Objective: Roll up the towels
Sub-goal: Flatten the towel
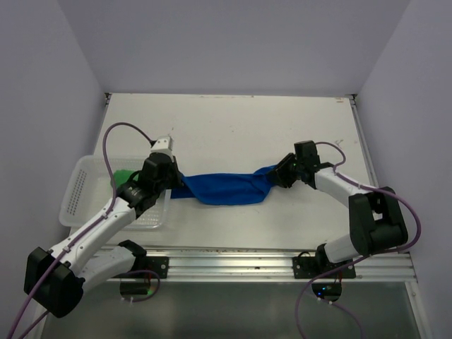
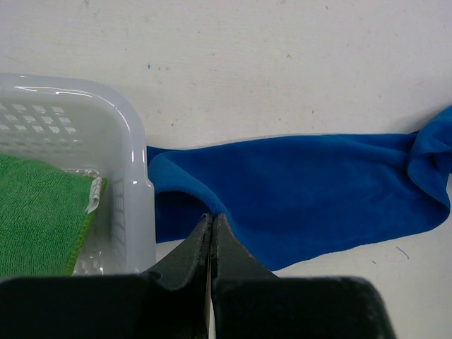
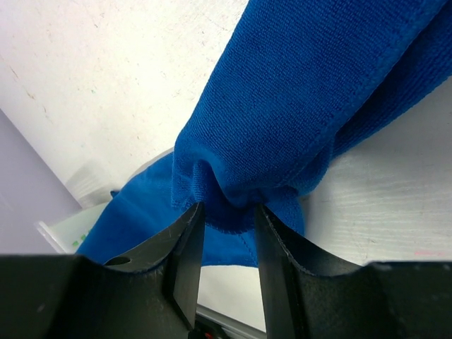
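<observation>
Clenched, the left end effector (image 1: 172, 183) had its fingers pressed flat together with no gap showing. The tips were closed on the near edge of the blue towel (image 1: 226, 188) at the cloth's 9 o'clock end. In the left wrist view that end lay just beside the corner wall of the white basket (image 2: 134, 176).

The right end effector (image 1: 277, 175) was part open around the same towel at its 3 o'clock end. In the right wrist view a bunched fold of blue cloth sat between its two dark fingers (image 3: 185, 247), which stood slightly apart around it.

Seen from above, the towel stretched as a long, loosely gathered band from 9 to 3 o'clock across the middle of the white surface (image 1: 247, 127). It sagged a little toward 6 o'clock at its centre and narrowed into a twist near the right arm; it was not yet rolled.

The green towel (image 1: 124, 176) lay inside the basket, which stood at the surface's 9 o'clock side. From the left wrist the green cloth showed flat on the basket floor, with a small pale tag at its edge.
</observation>
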